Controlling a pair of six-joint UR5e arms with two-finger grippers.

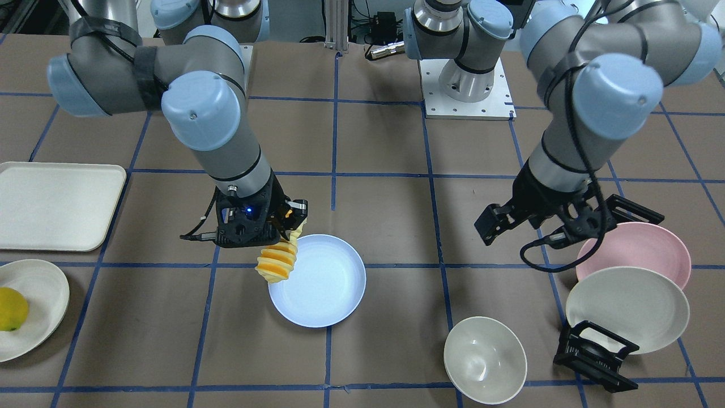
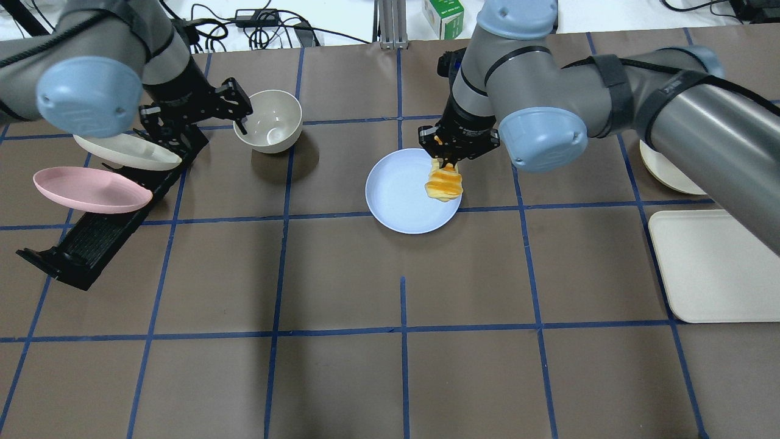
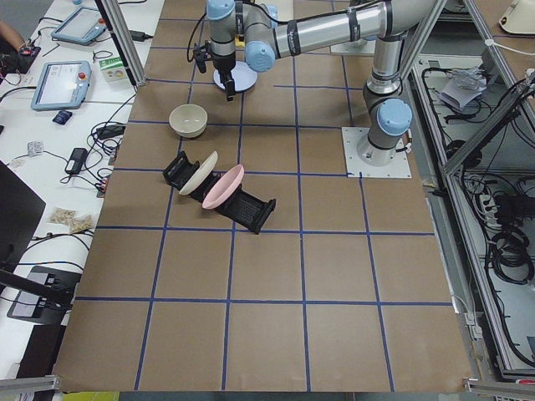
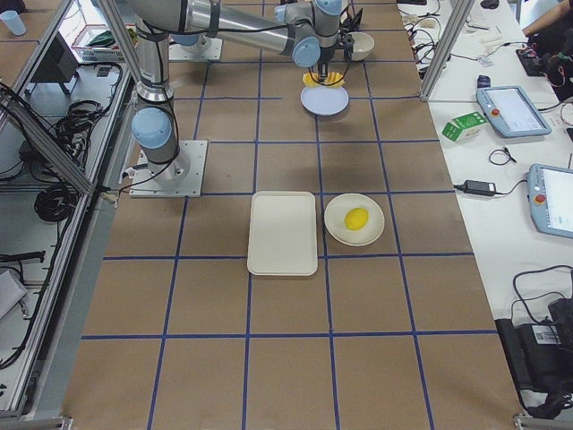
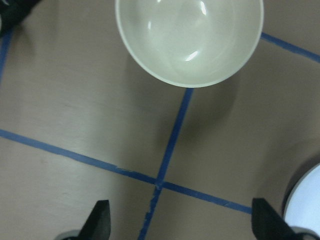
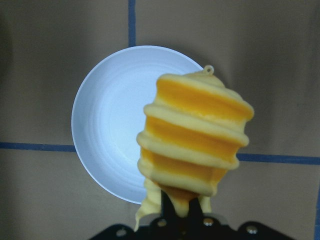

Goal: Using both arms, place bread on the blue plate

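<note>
Seen from over the robot's shoulders and taking the blue plate (image 2: 396, 201) as the dial's middle, the nearest item is a cream tray (image 2: 713, 268), lying flat on the desk well out at 4 o'clock. At about 9 o'clock a black rack (image 2: 91, 244) lies across the desk, carrying a pink plate (image 2: 91, 190) and, just beyond it, a cream plate (image 2: 128, 151), both tilted on edge. The blue plate itself sits flat on the brown desk near the centre, with blue tape lines crossing beside it. The bread (image 2: 444, 184) hangs over the plate's 3 o'clock rim, lifted above it, its ridged orange and yellow segments stacked downward. The right gripper (image 2: 446, 163) is clamped on the bread's upper end, and the right wrist view shows the loaf dangling from the closed fingers with the plate below and behind it. Farther out, at about 10 o'clock, a cream bowl (image 2: 268, 121) stands upright on the desk. The left gripper (image 5: 182, 227) hovers at that bowl's 9 o'clock side with its jaws apart and nothing between them; its wrist view shows bare desk and a tape crossing under the fingers. At 3 o'clock, past the right arm, another cream plate (image 1: 34, 306) carries a yellow fruit (image 1: 11, 309).
</note>
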